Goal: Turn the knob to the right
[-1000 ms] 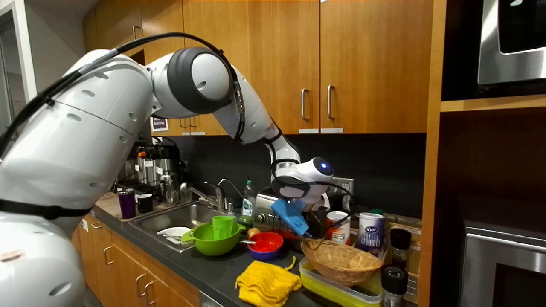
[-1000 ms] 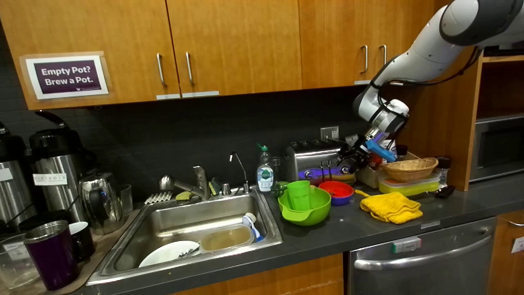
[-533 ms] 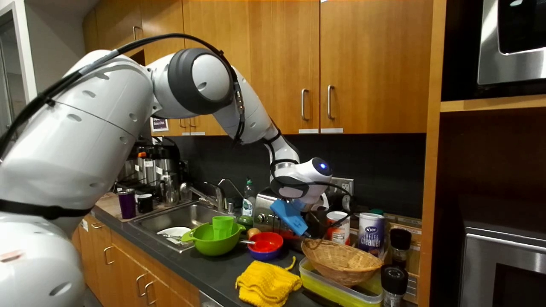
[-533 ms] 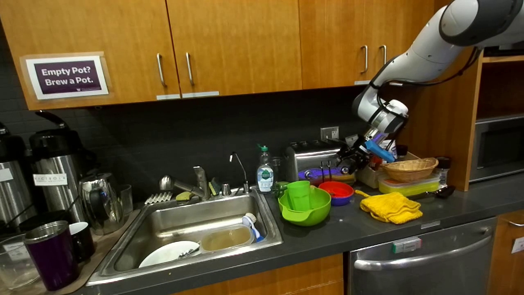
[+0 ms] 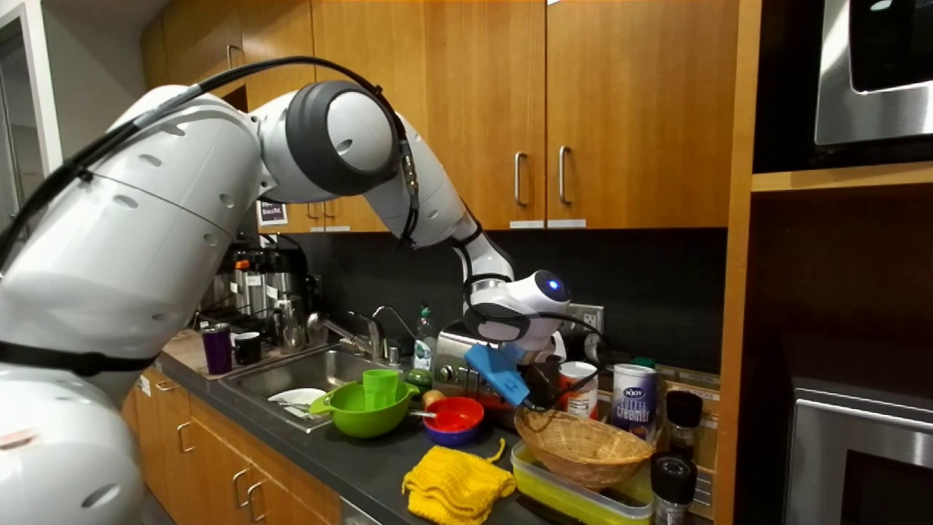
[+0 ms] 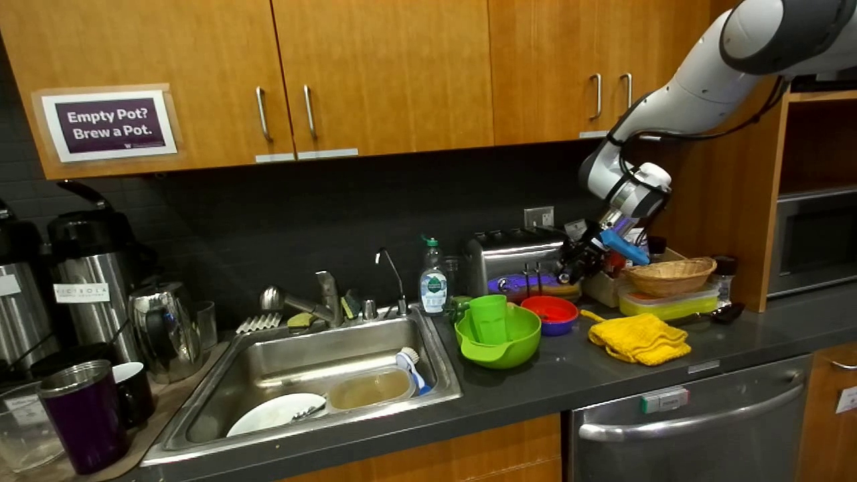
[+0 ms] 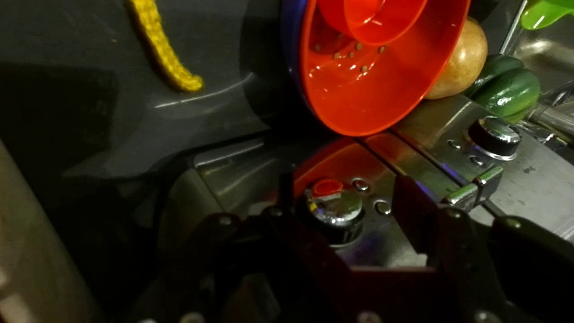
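The knob [image 7: 335, 211], round with a chrome cap and black sides, is on the face of a steel toaster [image 6: 519, 258]. In the wrist view my gripper [image 7: 344, 188] has its dark fingers on either side of this knob. The left one lies close against the knob's side; whether they touch I cannot tell. A clear gap separates the knob from the right finger [image 7: 412, 215], so the jaws stand partly open. A similar second knob [image 7: 495, 137] sits farther along the toaster. In an exterior view the gripper [image 6: 569, 264] is at the toaster's right end.
A red bowl [image 7: 358, 98] stands right against the toaster's front. Two toaster levers [image 7: 473, 190] project close to the right finger. Nearby are a wicker basket [image 5: 583, 448], a yellow cloth [image 5: 458, 485], a green bowl [image 6: 502, 351] and a creamer can [image 5: 633, 401].
The gripper's fingers have come closer together at the toaster's right end. The wrist has shifted very slightly; the surrounding objects stay put.
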`<control>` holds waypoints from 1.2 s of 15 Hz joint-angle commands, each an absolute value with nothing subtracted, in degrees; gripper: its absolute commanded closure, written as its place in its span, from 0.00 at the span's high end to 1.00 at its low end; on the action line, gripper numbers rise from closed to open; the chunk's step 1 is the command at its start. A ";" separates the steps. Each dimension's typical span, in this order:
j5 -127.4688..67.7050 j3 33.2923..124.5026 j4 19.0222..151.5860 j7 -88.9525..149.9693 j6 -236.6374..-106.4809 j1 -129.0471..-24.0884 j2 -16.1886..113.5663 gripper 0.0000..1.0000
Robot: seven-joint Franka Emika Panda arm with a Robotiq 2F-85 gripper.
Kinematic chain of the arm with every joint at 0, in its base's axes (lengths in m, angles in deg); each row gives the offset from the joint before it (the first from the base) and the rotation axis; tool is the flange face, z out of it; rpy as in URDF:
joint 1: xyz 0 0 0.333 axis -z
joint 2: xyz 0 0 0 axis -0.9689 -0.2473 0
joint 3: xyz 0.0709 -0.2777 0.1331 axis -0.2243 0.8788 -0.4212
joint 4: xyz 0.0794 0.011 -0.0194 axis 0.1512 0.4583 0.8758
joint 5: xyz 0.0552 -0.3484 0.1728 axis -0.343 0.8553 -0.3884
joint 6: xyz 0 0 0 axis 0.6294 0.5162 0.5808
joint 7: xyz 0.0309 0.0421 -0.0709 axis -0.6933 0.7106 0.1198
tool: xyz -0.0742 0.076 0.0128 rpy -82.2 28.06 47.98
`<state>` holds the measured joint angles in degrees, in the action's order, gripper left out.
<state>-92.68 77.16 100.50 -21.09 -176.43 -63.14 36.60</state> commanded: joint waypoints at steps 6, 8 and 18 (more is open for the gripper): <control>-93.97 75.88 98.90 -21.06 -179.05 -63.31 35.79 0.15; -94.58 75.61 98.79 -21.30 -178.84 -63.11 35.65 0.15; -108.63 75.61 99.03 -26.66 -172.14 -60.76 35.30 0.15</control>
